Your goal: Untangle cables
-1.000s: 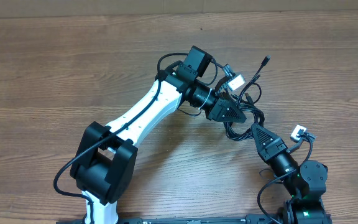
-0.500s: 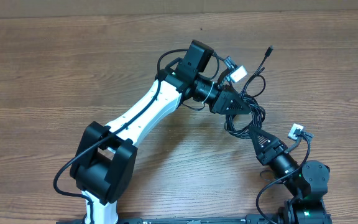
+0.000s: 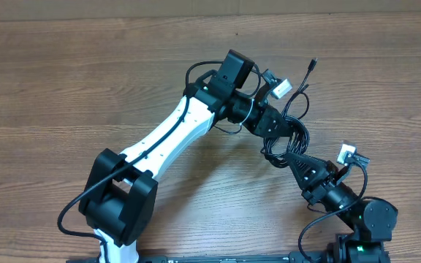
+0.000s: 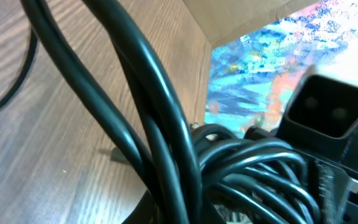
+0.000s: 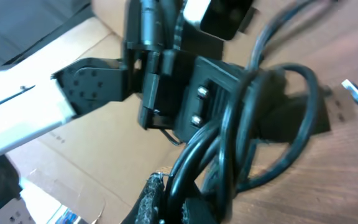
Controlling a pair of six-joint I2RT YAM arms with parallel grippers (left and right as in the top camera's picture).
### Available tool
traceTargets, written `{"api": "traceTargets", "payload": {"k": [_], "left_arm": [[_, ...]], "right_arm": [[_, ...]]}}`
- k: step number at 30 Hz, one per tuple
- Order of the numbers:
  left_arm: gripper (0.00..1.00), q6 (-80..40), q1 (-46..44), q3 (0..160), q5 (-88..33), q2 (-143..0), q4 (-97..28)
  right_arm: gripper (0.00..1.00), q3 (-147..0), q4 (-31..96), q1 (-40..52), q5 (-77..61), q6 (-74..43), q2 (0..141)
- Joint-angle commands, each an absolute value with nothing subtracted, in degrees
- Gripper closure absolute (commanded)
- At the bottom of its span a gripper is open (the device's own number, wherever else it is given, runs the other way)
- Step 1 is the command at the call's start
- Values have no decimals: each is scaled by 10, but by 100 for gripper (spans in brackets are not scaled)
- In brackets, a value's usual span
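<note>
The cables (image 3: 289, 137) are a bunch of thin black cords hanging between my two grippers right of the table's centre. Loose ends with small plug tips (image 3: 313, 64) trail toward the far side. My left gripper (image 3: 286, 129) reaches in from the upper left, shut on the bundle's upper part. My right gripper (image 3: 291, 155) comes up from the lower right, shut on its lower loops. In the right wrist view the cords (image 5: 229, 143) run between my padded fingers (image 5: 156, 198), with the left gripper's body (image 5: 185, 93) just beyond. Thick-looking strands (image 4: 166, 124) fill the left wrist view and hide its jaws.
The wooden table (image 3: 86, 88) stretches to the left and far side. A cardboard edge (image 3: 196, 7) runs along the back. White tags sit on the arm wiring by the left wrist (image 3: 278, 88) and the right wrist (image 3: 349, 155). The left arm's white link (image 3: 174, 135) crosses the middle.
The left gripper has shifted only slightly toward the far side with the bundle. The right gripper has pushed up-left toward it, and its wrist has swung lower right. The loops now sit tighter between them.
</note>
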State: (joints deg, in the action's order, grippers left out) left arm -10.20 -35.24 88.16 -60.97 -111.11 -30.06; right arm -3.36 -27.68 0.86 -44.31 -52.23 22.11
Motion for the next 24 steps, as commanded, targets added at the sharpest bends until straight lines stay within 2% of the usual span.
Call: {"api": "traceTargets", "payload": {"k": [1, 6, 11, 16, 21, 24], "left_arm": [[96, -118, -349, 892, -444, -1124, -307], [96, -119, -350, 892, -320, -1124, -355], [96, -125, -343, 893, -293, -1124, -365], [96, -154, -321, 893, -321, -1124, -352], [96, -150, -298, 893, -333, -1124, -351], [96, -150, -289, 893, -313, -1124, -352]], "right_arm": [[96, -51, -357, 26, -580, -510, 201], [96, -51, -406, 25, -572, -509, 201], [95, -51, -283, 25, -526, -476, 201], [66, -51, -67, 25, -367, -477, 201], [51, -51, 67, 25, -227, -476, 201], [50, -54, 55, 25, -222, -451, 201]]}}
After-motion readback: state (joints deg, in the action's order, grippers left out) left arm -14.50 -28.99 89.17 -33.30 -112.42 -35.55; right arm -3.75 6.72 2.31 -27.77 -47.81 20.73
